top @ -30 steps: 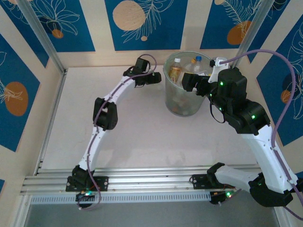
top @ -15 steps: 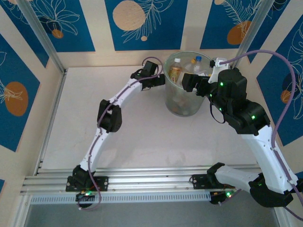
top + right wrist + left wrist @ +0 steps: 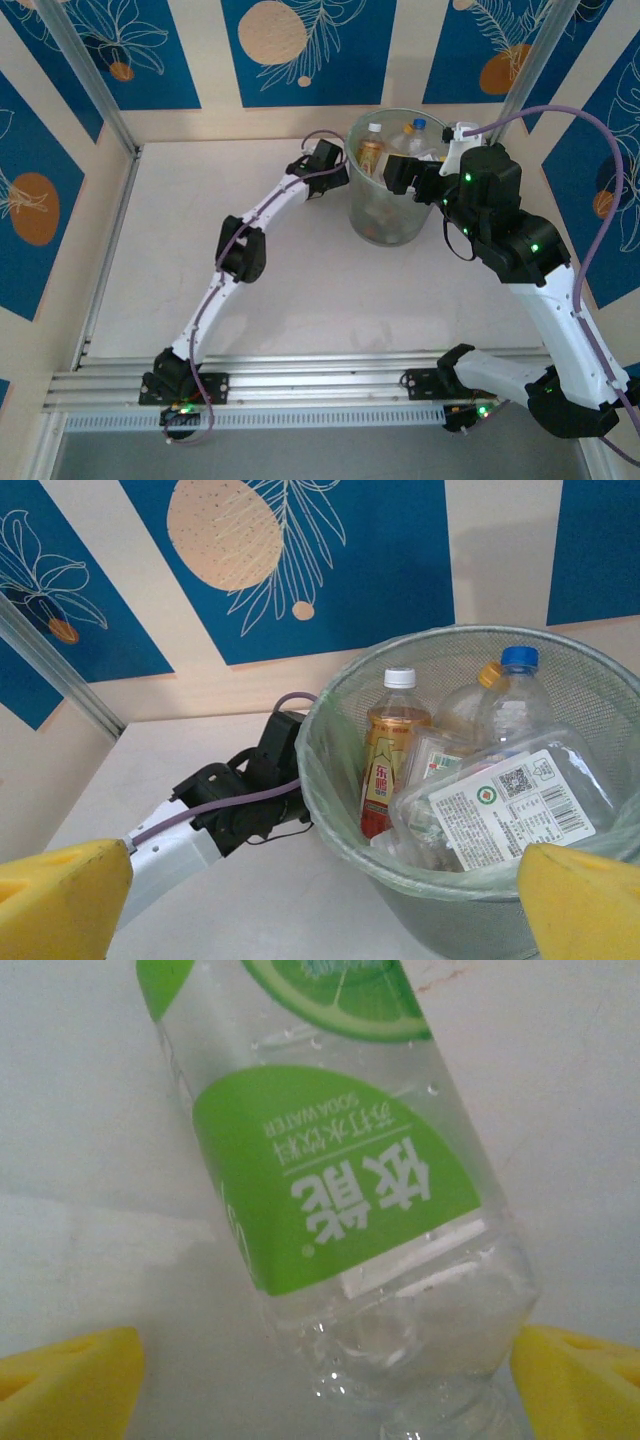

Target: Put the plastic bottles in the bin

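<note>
White links [image 3: 275, 198], black joints [image 3: 243, 254], purple cables [image 3: 230, 802], yellow-tipped right gripper [image 3: 320, 920]

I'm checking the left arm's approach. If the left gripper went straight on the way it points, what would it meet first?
The green-labelled bottle: it sits dead ahead of the left gripper, whose jaws stand open to either side of it. How far ahead is unclear.

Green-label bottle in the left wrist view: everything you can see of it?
The green-label bottle is clear, droplet-flecked plastic with a lime-green label printed SODA WATER and a lime-slice picture. It runs diagonally over a pale surface, between the left gripper's open yellow fingertips: left one clear of it, right one close, contact unclear.
</note>
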